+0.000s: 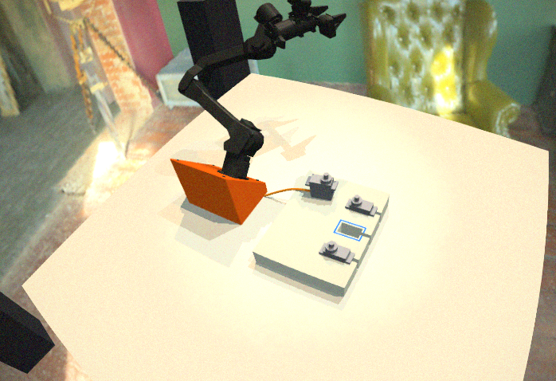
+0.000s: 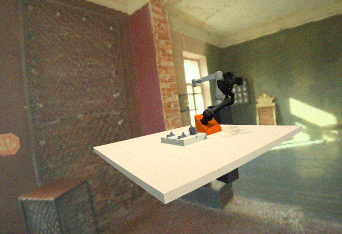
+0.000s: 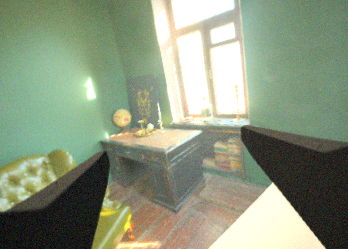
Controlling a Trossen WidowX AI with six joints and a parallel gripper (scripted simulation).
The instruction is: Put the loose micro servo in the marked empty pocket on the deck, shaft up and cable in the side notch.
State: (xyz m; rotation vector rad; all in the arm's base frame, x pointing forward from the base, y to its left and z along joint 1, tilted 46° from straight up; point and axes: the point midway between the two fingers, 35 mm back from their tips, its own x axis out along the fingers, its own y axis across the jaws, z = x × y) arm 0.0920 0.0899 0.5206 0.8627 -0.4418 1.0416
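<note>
The loose micro servo (image 1: 322,189) (image 2: 192,130) stands upright on the back of the pale deck (image 1: 287,235) (image 2: 193,140), its shaft pointing up. Its orange cable (image 1: 287,190) runs left toward the orange base. The marked pocket (image 1: 351,230) is empty, outlined in blue, with a side notch at the deck's right edge. It lies between two seated servos, one (image 1: 362,206) behind and one (image 1: 336,252) in front. My gripper (image 1: 335,13) (image 3: 176,144) is open and empty, high above the table and far from the servo. The wrist view shows neither servo nor deck.
The orange base (image 1: 210,192) (image 2: 211,128) of my arm stands left of the deck, close to the loose servo's cable. The seated servos rise a little above the deck on both sides of the pocket. A black pillar (image 1: 213,30) stands behind the table.
</note>
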